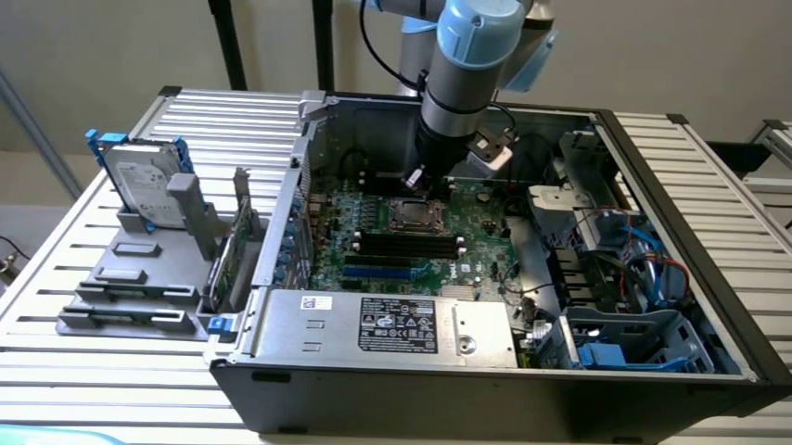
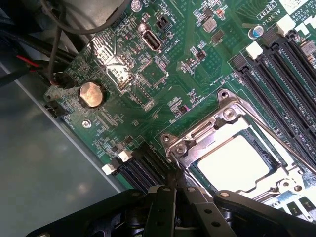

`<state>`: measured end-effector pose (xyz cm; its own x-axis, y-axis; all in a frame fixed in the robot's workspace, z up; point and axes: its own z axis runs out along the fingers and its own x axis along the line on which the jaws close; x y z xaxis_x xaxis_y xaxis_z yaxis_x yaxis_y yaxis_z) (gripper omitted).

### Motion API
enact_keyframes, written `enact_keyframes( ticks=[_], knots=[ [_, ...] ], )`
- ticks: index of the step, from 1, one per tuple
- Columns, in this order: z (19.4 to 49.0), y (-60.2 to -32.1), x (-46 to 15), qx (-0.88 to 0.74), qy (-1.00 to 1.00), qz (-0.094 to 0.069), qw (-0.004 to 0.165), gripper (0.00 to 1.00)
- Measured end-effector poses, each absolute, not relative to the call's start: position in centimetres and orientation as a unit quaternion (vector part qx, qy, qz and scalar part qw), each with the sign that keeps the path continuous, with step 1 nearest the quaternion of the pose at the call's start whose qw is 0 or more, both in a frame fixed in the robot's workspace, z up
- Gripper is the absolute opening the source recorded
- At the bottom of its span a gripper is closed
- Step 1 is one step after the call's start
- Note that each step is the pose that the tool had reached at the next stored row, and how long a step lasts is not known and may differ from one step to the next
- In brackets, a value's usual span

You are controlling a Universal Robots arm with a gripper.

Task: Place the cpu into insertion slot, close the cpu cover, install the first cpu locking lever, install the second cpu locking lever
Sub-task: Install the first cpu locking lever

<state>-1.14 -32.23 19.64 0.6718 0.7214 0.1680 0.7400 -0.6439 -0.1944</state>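
Cpu (image 2: pixel 236 160) under shut tool (image 2: pixel 170 190)

One camera looks down from high up at the whole computer case (image 1: pixel 693 278). The wrist camera sits very close above the green board (image 2: pixel 163 94). Both see the cpu cover (image 1: pixel 411 215) (image 2: pixel 217 148).

We found the cpu (image 2: pixel 236 160) seated in the insertion slot (image 1: pixel 410 216) | the cpu cover (image 2: pixel 217 140) lay over it | memory slots (image 1: pixel 409 246) sat between socket and power supply (image 1: pixel 389 326) | hard drive (image 1: pixel 140 185) stood at the exterior view's left.
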Motion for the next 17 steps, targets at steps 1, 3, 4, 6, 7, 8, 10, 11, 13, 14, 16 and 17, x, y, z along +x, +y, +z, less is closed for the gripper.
enact_keyframes(
  ticks=[1, 3, 4, 6, 7, 8, 10, 11, 13, 14, 16, 17],
  knots=[
    [19.64, -32.23, -1.14, -0.906, -0.403, -0.037, 0.124, 0.11],
    [19.64, -32.23, -1.14, -0.906, -0.403, -0.037, 0.124, 0.11],
    [19.64, -32.23, -1.13, -0.906, -0.403, -0.036, 0.125, 0.11],
    [19.63, -32.23, -1.12, -0.906, -0.403, -0.036, 0.125, 0.11],
    [19.64, -32.23, -1.12, -0.906, -0.403, -0.037, 0.126, 0.11],
    [19.64, -32.24, -1.12, -0.906, -0.403, -0.037, 0.126, 0.11],
    [19.64, -32.24, -1.10, -0.906, -0.403, -0.037, 0.127, 0.11],
    [19.64, -32.24, -1.10, -0.906, -0.403, -0.037, 0.127, 0.11],
    [19.64, -32.25, -1.09, -0.906, -0.403, -0.037, 0.127, 0.11],
    [19.63, -32.26, -1.09, -0.906, -0.403, -0.037, 0.127, 0.11],
    [19.62, -32.27, -1.08, -0.905, -0.403, -0.037, 0.128, 0.11],
    [19.62, -32.27, -1.09, -0.905, -0.403, -0.037, 0.128, 0.11]
  ],
)
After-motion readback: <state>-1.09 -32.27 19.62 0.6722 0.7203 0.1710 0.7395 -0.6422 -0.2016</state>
